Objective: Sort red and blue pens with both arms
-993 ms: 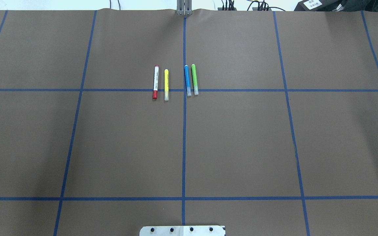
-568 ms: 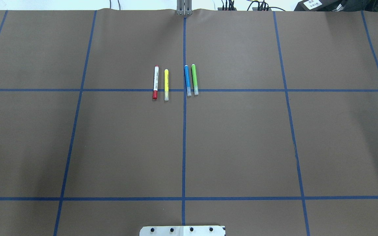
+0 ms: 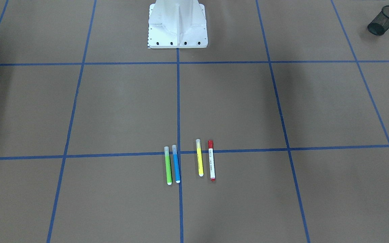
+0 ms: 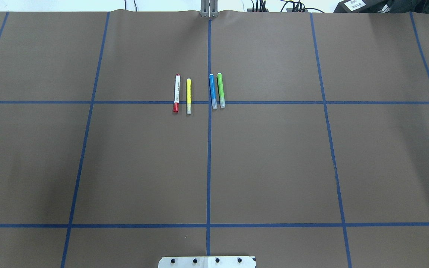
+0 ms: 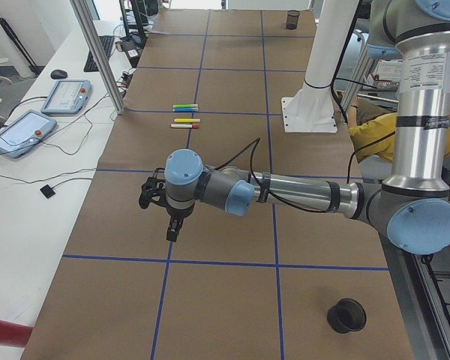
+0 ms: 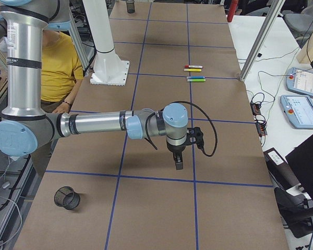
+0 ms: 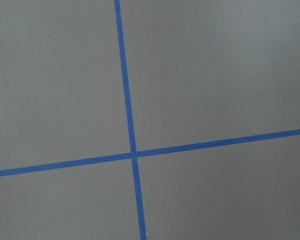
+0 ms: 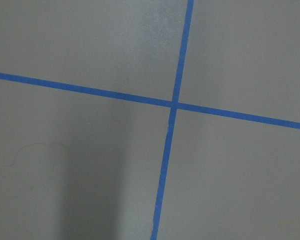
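Claws first, seen only from the table ends: left gripper (image 5: 172, 229) and right gripper (image 6: 178, 162), each pointing down above bare paper, well apart from the pens. Impossible to tell whether released or clenched. Wrist views: nothing but brown cover and crossing blue tape.

Largest, the table (image 4: 274, 167), papered brown and gridded with blue tape. Above it, left arm (image 5: 300, 195) and right arm (image 6: 94, 125), stretched out low and level at opposite ends. Near the right arm's base, a black mesh cup (image 6: 66, 198); near the left arm's base, a second black cup (image 5: 346, 316). Probably the sorting bins, though only a guess.

Smallest, red pen (image 4: 176, 93) and blue pen (image 4: 212, 91), lying flat mid-table, parallel, across a tape line. Red just beside the yellow marker (image 4: 188, 96), on the left arm's side of the centre tape. Blue right beside that tape, with the green marker (image 4: 221, 90) just beyond it on the right arm's side.

Likely light, stiff and smooth; round, so apt to roll or slip under a careless pinch. Best taken mid-barrel, fingers across the length, coming straight down. Narrow spread needed to avoid nudging yellow or green. Caps probably a poorer hold: shorter, possibly loose. Not fragile by the look, so a firm squeeze should be fine.
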